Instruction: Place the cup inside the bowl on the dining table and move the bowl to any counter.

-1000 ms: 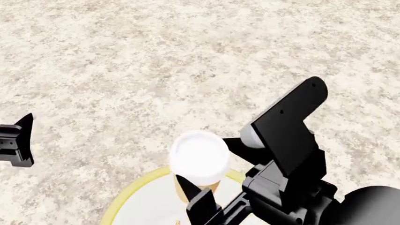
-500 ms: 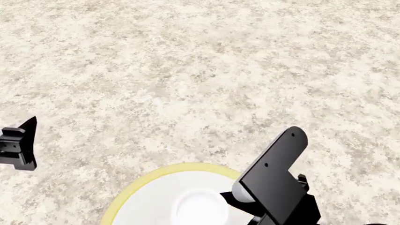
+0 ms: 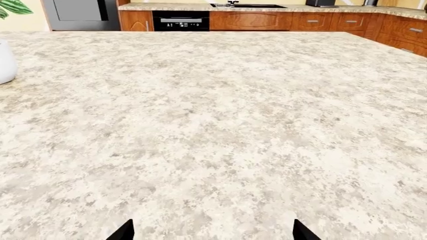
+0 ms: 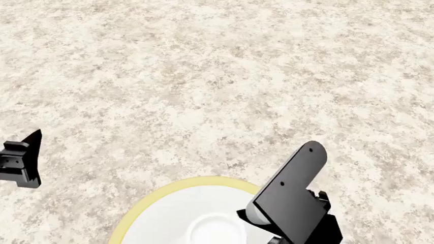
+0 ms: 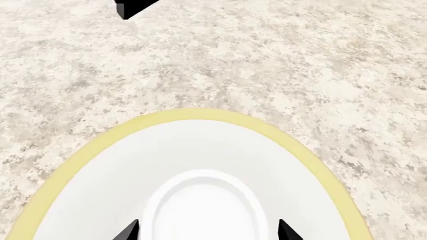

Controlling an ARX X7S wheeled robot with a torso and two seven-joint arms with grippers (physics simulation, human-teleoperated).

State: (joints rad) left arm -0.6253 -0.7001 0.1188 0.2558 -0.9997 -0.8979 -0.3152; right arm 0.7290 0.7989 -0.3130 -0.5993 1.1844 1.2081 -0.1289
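Right wrist view shows the right gripper (image 5: 208,231) with its two black fingertips (image 5: 127,231) spread apart, one on each side of the cup (image 5: 205,207). Whether the tips touch the cup's lid or sides, I cannot tell. Only the cup's flat white round lid is visible; its tan body is hidden beneath. The one cup sits inside the one bowl (image 5: 100,165), near the middle of the white interior, with the yellow-green rim arcing around it. The bowl rests on the dining table (image 5: 300,60), whose pale speckled granite fills the rest of that view.

Head view shows the same single bowl (image 4: 156,213) at the lower edge, the cup (image 4: 215,227) within it, and the right arm's black body over the bowl's right part.

Left wrist view shows the left gripper (image 3: 212,232) with two dark fingertips (image 3: 123,232) held wide apart above bare table top (image 3: 213,125), nothing between them. It is well apart from the bowl. Beyond the table's far edge stand wooden cabinets (image 3: 253,21) under a counter (image 3: 200,7), and one white pot (image 3: 5,60) stands at the table's edge.
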